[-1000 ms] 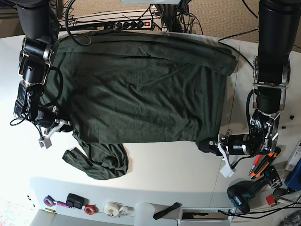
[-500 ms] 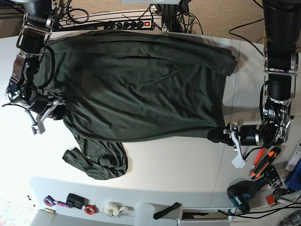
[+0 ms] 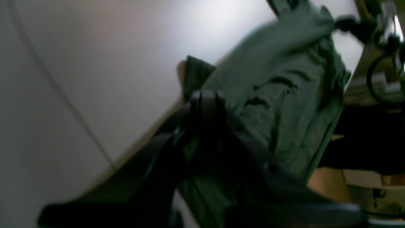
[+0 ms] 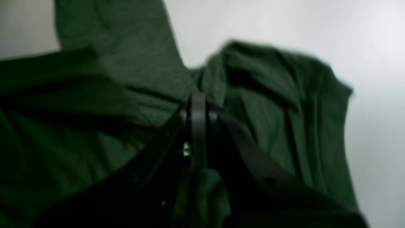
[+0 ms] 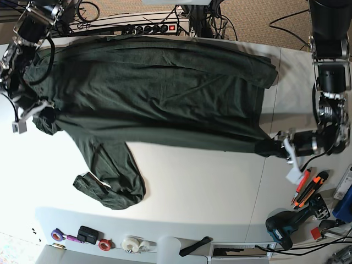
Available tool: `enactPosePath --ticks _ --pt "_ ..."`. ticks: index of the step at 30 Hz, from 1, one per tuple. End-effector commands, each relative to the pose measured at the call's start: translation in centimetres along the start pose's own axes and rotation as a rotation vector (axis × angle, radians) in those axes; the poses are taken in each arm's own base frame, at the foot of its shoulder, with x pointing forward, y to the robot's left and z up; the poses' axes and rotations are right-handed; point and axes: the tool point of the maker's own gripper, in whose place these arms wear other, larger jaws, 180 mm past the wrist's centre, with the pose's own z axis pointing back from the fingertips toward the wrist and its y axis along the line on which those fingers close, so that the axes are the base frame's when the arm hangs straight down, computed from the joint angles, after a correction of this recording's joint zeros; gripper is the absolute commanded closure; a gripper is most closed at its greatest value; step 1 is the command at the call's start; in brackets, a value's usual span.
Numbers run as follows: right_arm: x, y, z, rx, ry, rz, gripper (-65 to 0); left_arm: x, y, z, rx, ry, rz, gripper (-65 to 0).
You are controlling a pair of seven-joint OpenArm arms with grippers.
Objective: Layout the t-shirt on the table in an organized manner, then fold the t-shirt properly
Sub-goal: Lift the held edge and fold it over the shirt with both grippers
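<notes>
The dark green t-shirt (image 5: 159, 93) lies spread across the white table (image 5: 209, 187), its near edge pulled into a taut line between my two grippers. On the base view's right, my left gripper (image 5: 273, 147) is shut on the shirt's corner; the left wrist view shows the closed gripper (image 3: 205, 98) pinching cloth (image 3: 284, 95). At the view's left edge my right gripper (image 5: 43, 116) is shut on the other corner, and in the right wrist view its closed fingers (image 4: 197, 104) clamp bunched fabric (image 4: 269, 95). One sleeve (image 5: 113, 184) trails crumpled toward the front.
Orange-handled cutters (image 5: 305, 192) and a drill (image 5: 291, 225) lie at the right front. Tape rolls (image 5: 132, 243) and small items (image 5: 87, 234) sit along the front ledge. A power strip (image 5: 154, 26) and cables run behind the table's back edge.
Both grippers have moved outward and toward the back, drawing the shirt's near edge straight and wider. The crumpled sleeve has been dragged along and stretched out.
</notes>
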Motion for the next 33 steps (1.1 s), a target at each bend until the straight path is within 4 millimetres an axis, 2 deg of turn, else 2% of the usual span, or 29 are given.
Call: enactPosePath --ticks 1,7,11,16,26,33 --pt "2.0 -0.5 1.1 -0.003 -0.058 0.015 0.0 2.0 -0.6 1.3 -0.022 -0.062 -0.022 0.0" --pt "0.2 -0.3 2.2 0.042 -0.038 -0.056 0.0 -0.4 -1.2 2.4 -0.086 -0.086 0.054 0.0" --pt "0.2 -0.2 3.1 0.081 -0.057 -0.109 0.0 -2.5 -1.1 2.2 -0.086 -0.062 0.083 0.0" --pt "0.7 -0.1 4.4 0.123 -0.083 -0.16 0.0 -4.1 -1.8 2.2 -0.097 -0.036 0.078 0.0" --pt "-0.8 -0.2 4.6 0.121 -0.029 -0.167 0.0 -6.5 -3.1 2.1 -0.103 0.005 0.06 0.0" --pt "-2.7 -0.5 4.9 0.107 0.015 -0.177 0.0 -6.8 -3.1 2.1 -0.104 0.014 0.061 0.0"
